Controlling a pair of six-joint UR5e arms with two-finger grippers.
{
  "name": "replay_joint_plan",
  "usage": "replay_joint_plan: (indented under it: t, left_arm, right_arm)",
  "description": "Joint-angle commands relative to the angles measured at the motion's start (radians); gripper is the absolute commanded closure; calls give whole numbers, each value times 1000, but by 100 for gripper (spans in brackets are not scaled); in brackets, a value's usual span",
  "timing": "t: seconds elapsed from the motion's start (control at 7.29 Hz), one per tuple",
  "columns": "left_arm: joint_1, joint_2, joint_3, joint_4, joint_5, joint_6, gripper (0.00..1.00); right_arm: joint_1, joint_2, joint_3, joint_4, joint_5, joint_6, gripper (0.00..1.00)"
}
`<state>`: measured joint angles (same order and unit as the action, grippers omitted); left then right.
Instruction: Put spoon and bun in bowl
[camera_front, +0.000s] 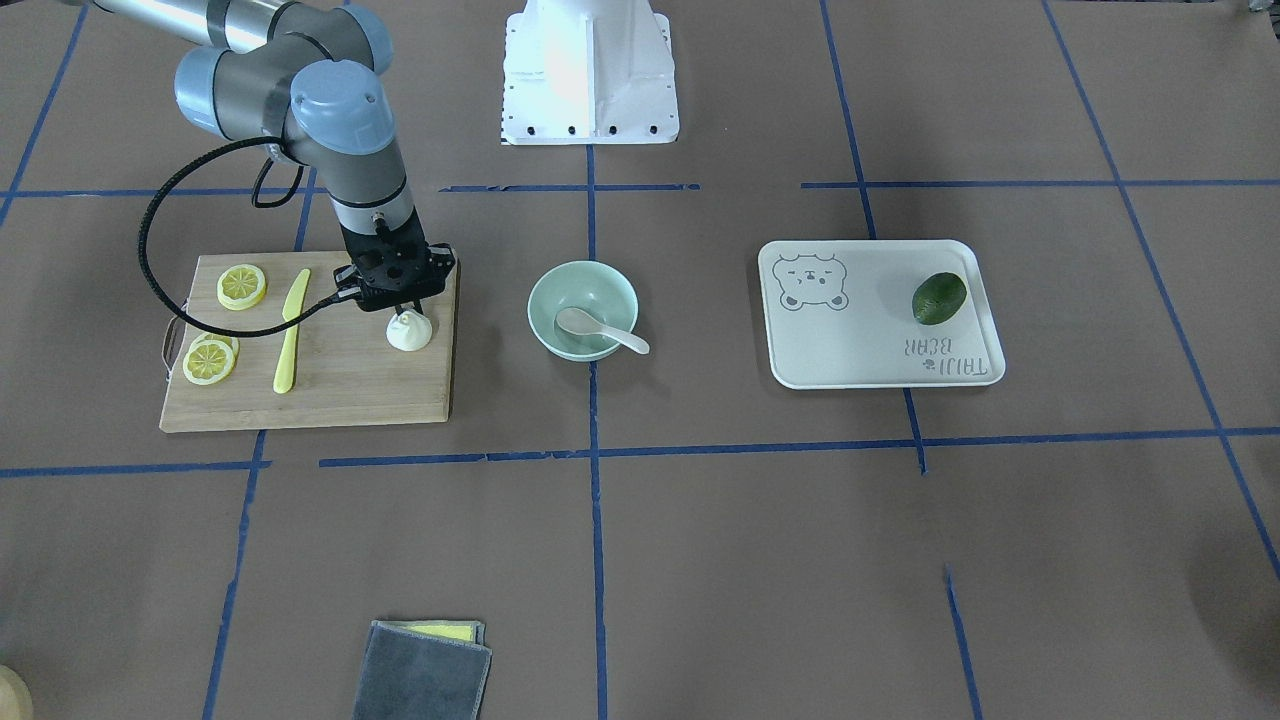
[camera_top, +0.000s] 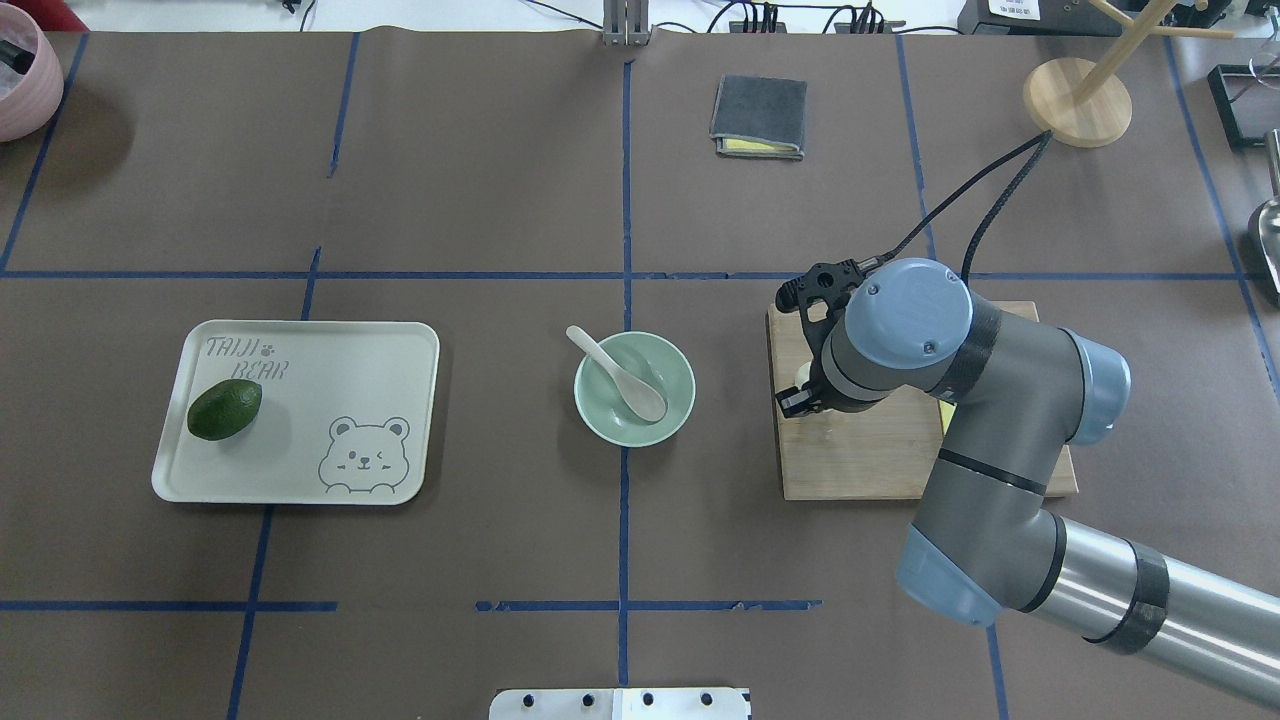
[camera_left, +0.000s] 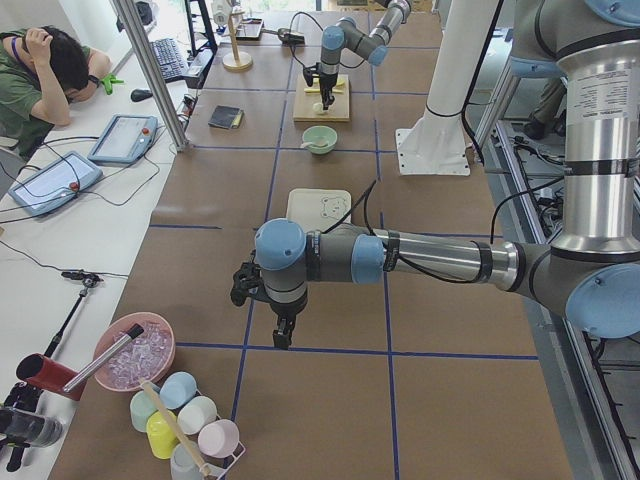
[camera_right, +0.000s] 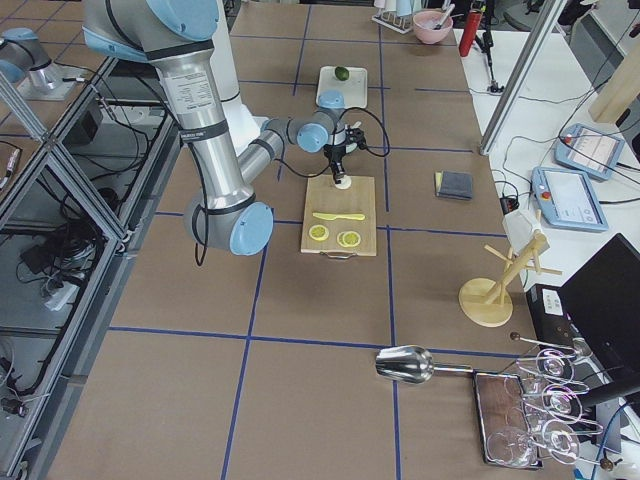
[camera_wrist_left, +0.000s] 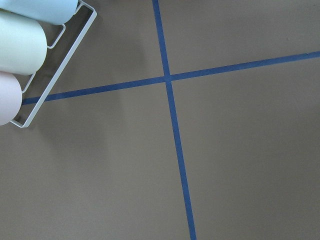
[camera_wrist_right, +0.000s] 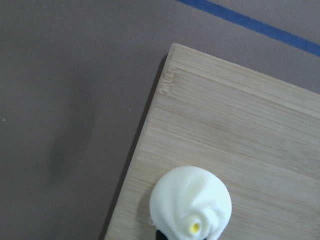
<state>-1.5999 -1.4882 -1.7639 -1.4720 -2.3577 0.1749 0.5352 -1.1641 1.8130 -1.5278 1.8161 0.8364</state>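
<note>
The white pleated bun (camera_front: 409, 331) sits on the wooden cutting board (camera_front: 330, 395), near its corner closest to the bowl, and fills the bottom of the right wrist view (camera_wrist_right: 191, 209). My right gripper (camera_front: 405, 308) points straight down at the bun, its fingers straddling the pinched top, and is closing. The mint-green bowl (camera_front: 545, 290) stands at the table's middle. The whitish spoon (camera_front: 600, 331) lies in it, handle over the rim; it also shows in the overhead view (camera_top: 620, 375). My left gripper (camera_left: 283, 333) hangs over bare table far from these; I cannot tell its state.
Lemon slices (camera_front: 241, 286) and a yellow knife (camera_front: 291, 330) lie on the board. An off-white bear tray (camera_front: 860, 340) holds a green avocado (camera_front: 939, 298). A grey cloth (camera_front: 425, 672) lies at the operators' edge. A cup rack (camera_wrist_left: 30, 60) is near my left wrist.
</note>
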Motion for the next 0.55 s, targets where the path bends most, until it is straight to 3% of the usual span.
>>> replay_joint_plan:
  t: [0.0,0.41]
  left_arm:
    - [0,-1,1,-1,0,0,0]
    - [0,-1,9,-1,-2,0,0]
  right_arm:
    - [2,87,9,-17,2,51,100]
    - [-23,315,-53,-144,-3,197,100]
